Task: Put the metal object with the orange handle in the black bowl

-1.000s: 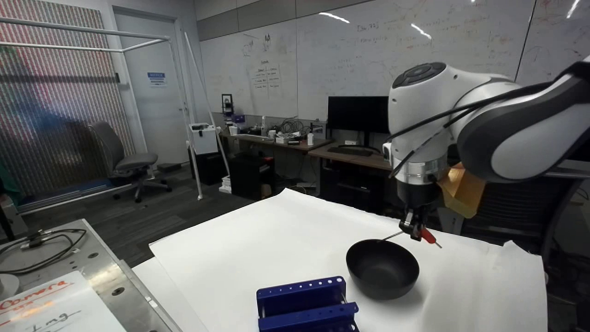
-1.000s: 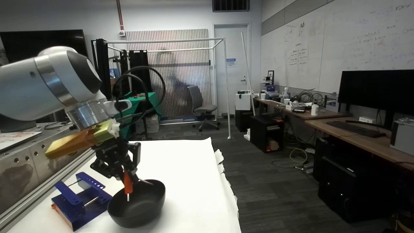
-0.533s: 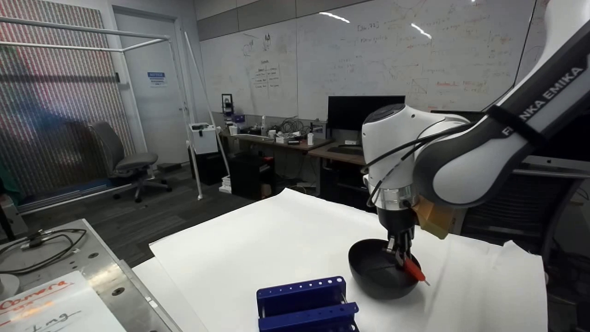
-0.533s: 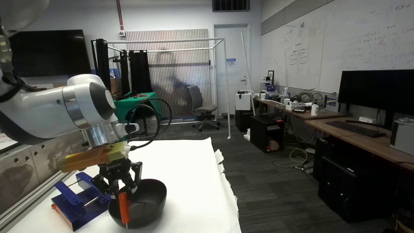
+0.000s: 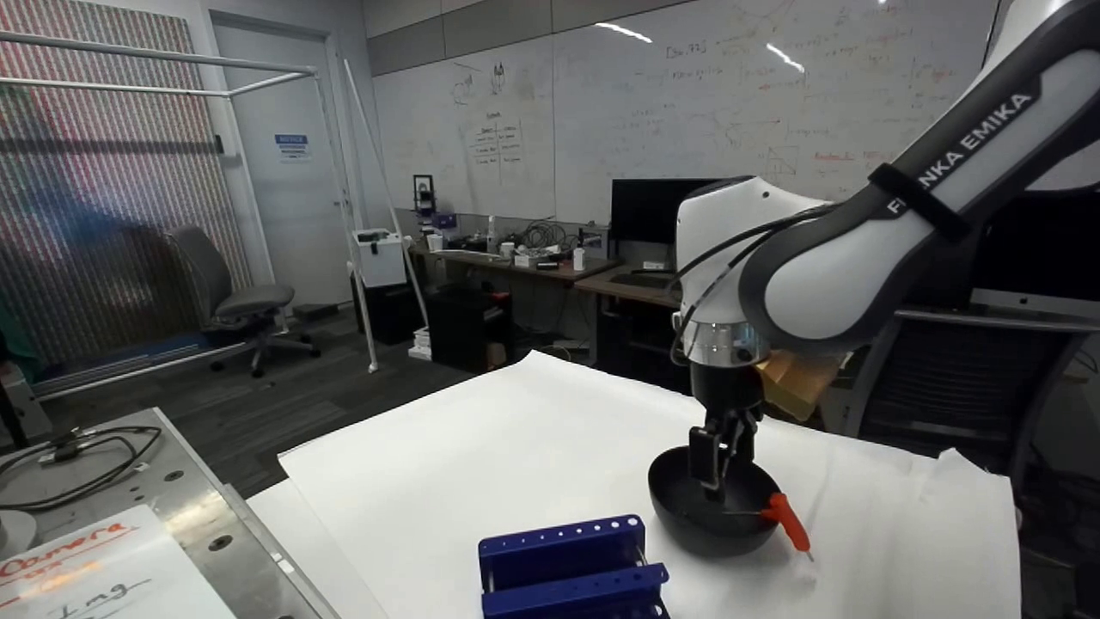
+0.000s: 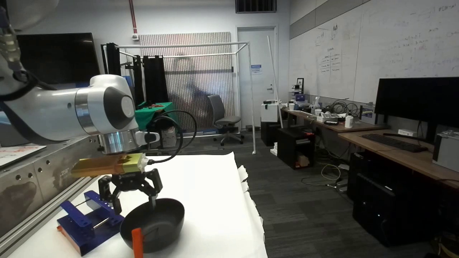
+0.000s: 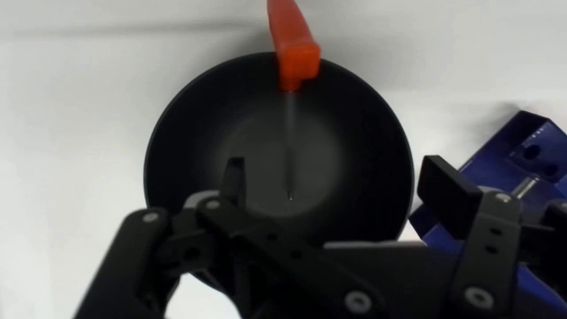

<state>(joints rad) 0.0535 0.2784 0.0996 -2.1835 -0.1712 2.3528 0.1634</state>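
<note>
Wrist view: claw [image 7: 340, 181] spread over black bowl [image 7: 376, 155], orange-handled tool [image 7: 290, 84] lying across the rim

The tool's bright handle crosses the bowl's rim and juts outside, while its thin metal shaft runs inward over the bowl's floor; whether the shaft's tip touches the bottom, I cannot tell. In an exterior view the handle slants down past the bowl's edge, a short metal point at its outer end, near the white sheet [image 5: 473, 447] below; contact there is unclear.

The claw's two fingers stand wide apart, and the tool lies clear of both. One fingertip shows over the bowl's interior, the other beyond the rim, on the side of the blue rack [image 7: 500, 146]. Whether the inner fingertip dips below the rim I cannot tell. In both exterior views the claw points downward, and the bowl sits on the sheet just beside the rack. Farther back are a grey chair [image 6: 229, 120] and a black monitor [image 6: 417, 105] on a desk.
</note>
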